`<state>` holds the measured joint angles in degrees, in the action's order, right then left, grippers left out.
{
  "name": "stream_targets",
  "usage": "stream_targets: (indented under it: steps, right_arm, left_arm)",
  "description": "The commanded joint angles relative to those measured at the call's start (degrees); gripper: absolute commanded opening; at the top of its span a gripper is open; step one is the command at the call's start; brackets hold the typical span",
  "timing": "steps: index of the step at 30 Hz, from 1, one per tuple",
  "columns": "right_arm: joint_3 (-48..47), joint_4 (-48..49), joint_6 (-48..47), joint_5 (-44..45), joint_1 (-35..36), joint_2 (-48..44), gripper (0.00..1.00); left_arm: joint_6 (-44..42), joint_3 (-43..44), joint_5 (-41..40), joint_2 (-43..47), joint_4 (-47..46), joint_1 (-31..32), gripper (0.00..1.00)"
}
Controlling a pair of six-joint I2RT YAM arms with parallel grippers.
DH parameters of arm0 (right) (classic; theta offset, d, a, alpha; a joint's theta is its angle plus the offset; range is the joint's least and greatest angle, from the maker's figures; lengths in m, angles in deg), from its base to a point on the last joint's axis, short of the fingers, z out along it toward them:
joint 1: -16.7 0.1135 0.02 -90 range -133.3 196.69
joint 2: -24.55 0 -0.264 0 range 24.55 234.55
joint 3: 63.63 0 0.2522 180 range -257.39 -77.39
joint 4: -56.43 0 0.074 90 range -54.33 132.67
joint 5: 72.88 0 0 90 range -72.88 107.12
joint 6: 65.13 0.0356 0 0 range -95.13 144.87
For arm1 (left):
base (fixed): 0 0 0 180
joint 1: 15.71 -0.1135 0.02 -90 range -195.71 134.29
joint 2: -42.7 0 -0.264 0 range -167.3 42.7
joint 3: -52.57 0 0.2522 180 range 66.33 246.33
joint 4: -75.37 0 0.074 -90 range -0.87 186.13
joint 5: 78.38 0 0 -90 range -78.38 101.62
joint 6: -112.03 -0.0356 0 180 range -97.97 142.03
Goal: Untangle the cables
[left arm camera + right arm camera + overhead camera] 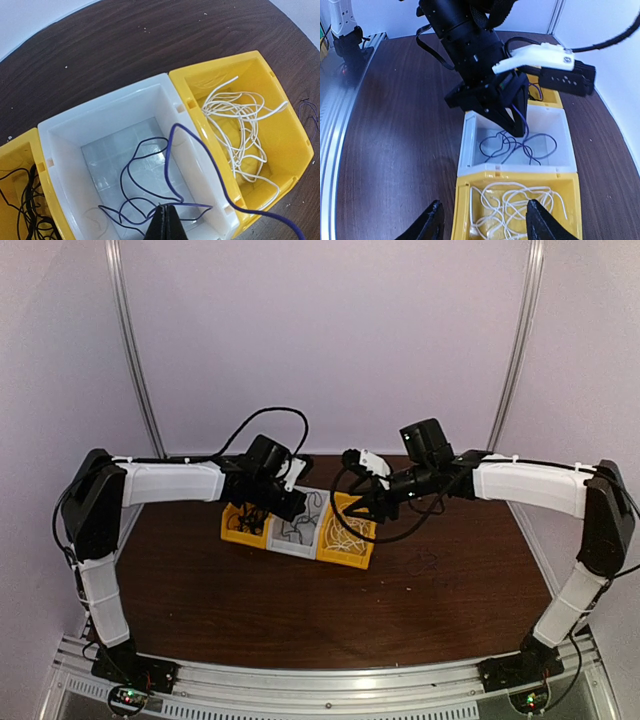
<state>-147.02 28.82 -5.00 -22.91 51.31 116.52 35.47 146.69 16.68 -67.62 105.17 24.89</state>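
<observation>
Left wrist | left fingers (161, 226) clamp purple cable (175, 126) | black cables (29, 202) cropped | right fingers (433, 223) apart

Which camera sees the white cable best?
The left wrist view: the white cable lies whole and sharp in its yellow bin. The right wrist view cuts the cable at the bottom edge; the top view shows only a tiny pale scribble.

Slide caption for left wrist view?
Left gripper pinches a purple cable over the white bin; white cables lie in the yellow bin beside.
</observation>
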Motion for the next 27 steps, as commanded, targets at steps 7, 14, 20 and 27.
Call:
stream_targets:
  steps: [7,14,20,27]
  right_arm:
    - [-16.57,7.77,9.99,-5.19,3.3,15.79,0.58]
    - [-18.2,10.58,11.1,-4.99,3.51,20.22,0.52]
    - [-19.56,10.79,11.86,-6.74,3.62,22.91,0.22]
    - [-21.73,13.71,16.86,-4.71,3.53,26.85,0.0]
  left_arm:
    - [2.57,0.59,6.74,3.09,-2.44,-0.17,0.0]
    - [3.37,1.47,8.3,3.38,-2.18,-0.17,0.0]
    - [3.78,0.76,8.12,3.87,-1.85,-0.17,0.0]
    - [4.23,-0.5,3.57,6.7,1.25,-0.17,0.24]
